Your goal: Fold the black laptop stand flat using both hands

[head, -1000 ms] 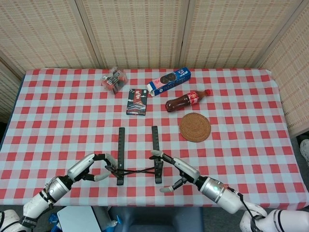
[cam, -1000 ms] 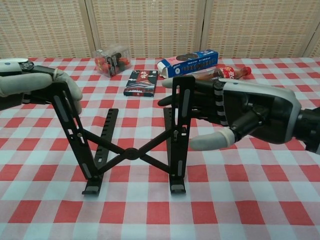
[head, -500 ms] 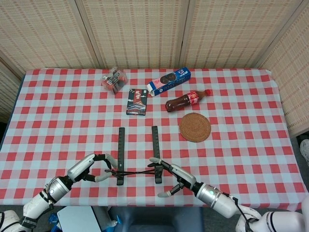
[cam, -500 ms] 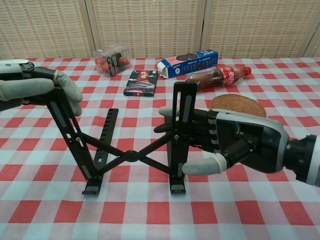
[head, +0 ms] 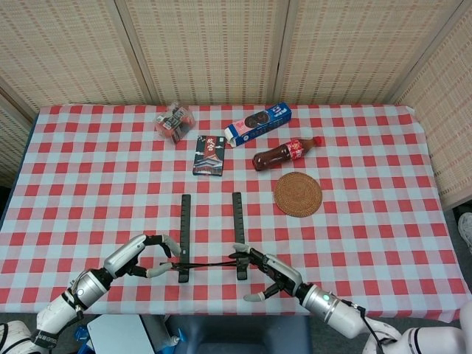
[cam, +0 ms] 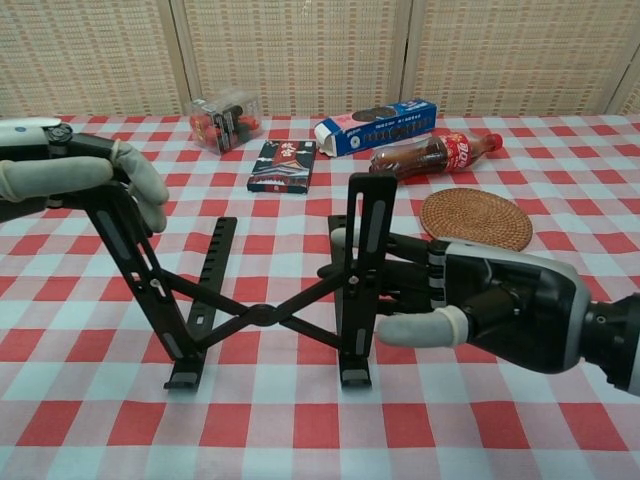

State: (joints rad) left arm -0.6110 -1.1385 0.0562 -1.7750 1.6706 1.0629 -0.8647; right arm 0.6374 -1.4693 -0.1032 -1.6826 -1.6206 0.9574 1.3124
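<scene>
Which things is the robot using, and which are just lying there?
Using: laptop stand, left hand, right hand.
Lying about: cola bottle, woven coaster, blue box, dark booklet, clear packet.

Left robot hand partly cropped.

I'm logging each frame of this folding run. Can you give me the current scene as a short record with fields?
stand: black laptop stand, upright and unfolded, crossed struts spread, feet on the checked table
left hand: left hand grips the top of the stand's left upright
right hand: right hand, fingers against the right upright about midway up, thumb out in front
behind stand: coaster, cola bottle lying on its side, blue box, dark card pack, clear packet
task state: stand not yet flat
</scene>
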